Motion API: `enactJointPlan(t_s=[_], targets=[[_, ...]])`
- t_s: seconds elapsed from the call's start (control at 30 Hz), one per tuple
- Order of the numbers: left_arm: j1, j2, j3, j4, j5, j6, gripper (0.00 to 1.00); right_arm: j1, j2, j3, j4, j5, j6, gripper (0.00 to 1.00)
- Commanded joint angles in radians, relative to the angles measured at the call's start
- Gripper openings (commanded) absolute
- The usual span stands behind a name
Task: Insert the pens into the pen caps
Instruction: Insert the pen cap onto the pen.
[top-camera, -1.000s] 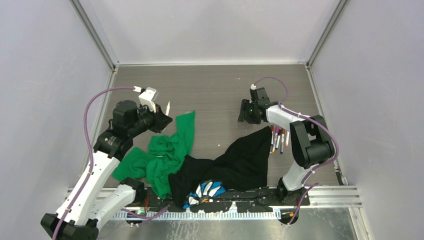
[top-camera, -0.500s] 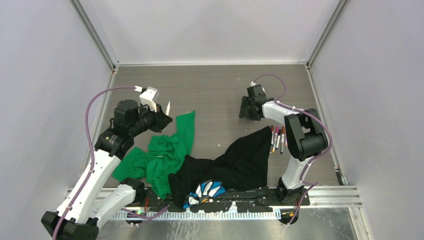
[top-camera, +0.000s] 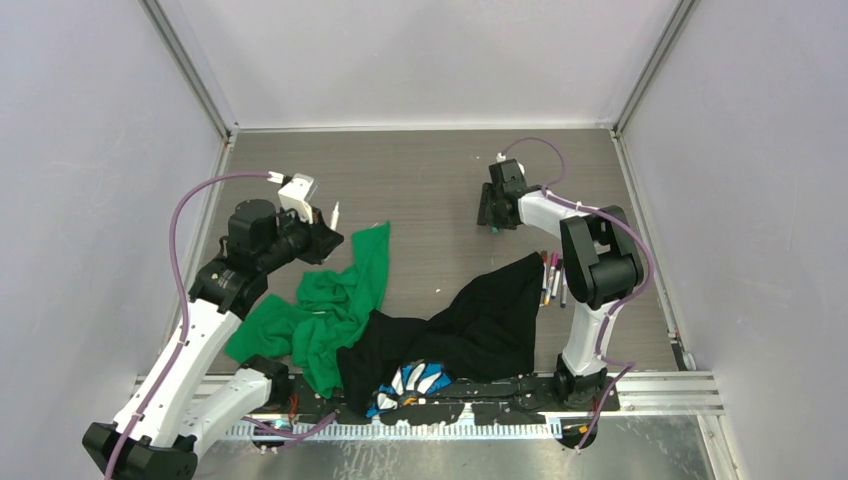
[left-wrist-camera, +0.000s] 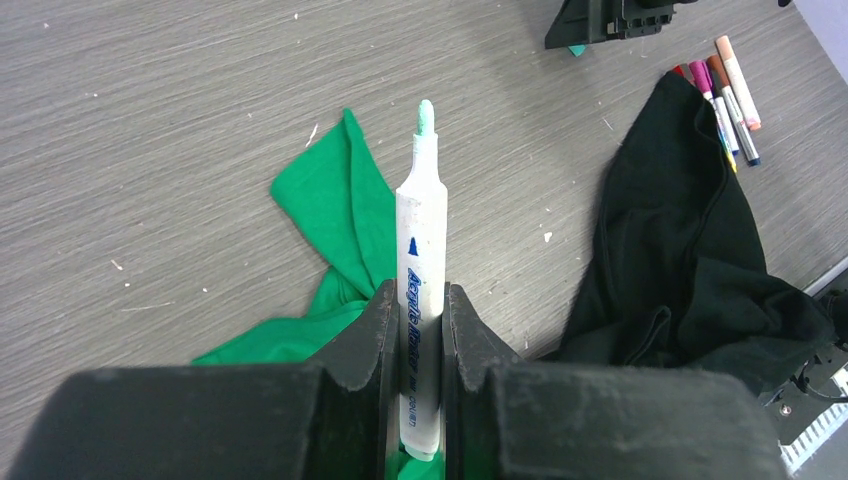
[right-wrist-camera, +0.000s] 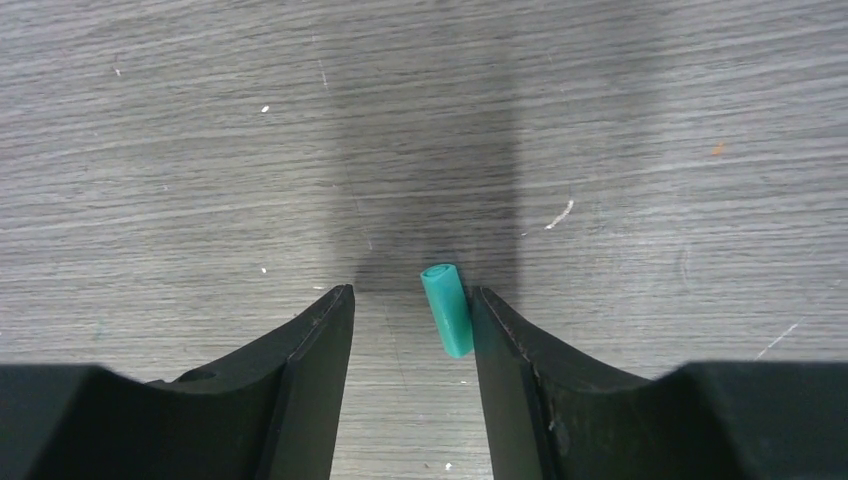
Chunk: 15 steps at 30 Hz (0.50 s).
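My left gripper (left-wrist-camera: 417, 295) is shut on a white-barrelled pen (left-wrist-camera: 420, 250), whose uncapped teal tip points away from the wrist. From above, that gripper (top-camera: 325, 228) hovers at the left over the green cloth's edge. A short teal pen cap (right-wrist-camera: 447, 310) lies on the table between the jaws of my right gripper (right-wrist-camera: 412, 292). It rests close against the right finger (right-wrist-camera: 505, 345), with a wide gap to the left finger. This gripper (top-camera: 490, 222) is open and low over the table at the back right. Several more pens (top-camera: 553, 277) lie side by side beside the black cloth.
A crumpled green cloth (top-camera: 335, 300) and a black cloth (top-camera: 485, 318) spread across the table's near half. A blue-and-white item (top-camera: 415, 380) sits at the front edge. Grey walls (top-camera: 100, 150) close in the table on three sides.
The right gripper has moved farther back and slightly left, coming down around the teal cap, and its jaws have narrowed a little. The left arm and its pen have not moved.
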Motion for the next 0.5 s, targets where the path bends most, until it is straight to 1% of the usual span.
enactJointPlan(t_s=[0.0,0.1,0.23,0.47], targets=[[0.003,-0.015,0.009,0.014,-0.012,0.019,0.0,0.0,0.003,0.03,-0.03,0.058,-0.036,0.51],[0.003,-0.017,0.008,0.015,-0.012,0.019,0.0,0.002,0.009,0.042,-0.065,0.057,-0.079,0.45],[0.002,-0.017,0.008,0.014,-0.01,0.017,0.0,0.002,0.021,0.055,-0.097,0.062,-0.123,0.4],[0.002,-0.021,0.007,0.017,-0.008,0.016,0.0,0.002,0.079,0.129,-0.137,0.093,-0.189,0.34]])
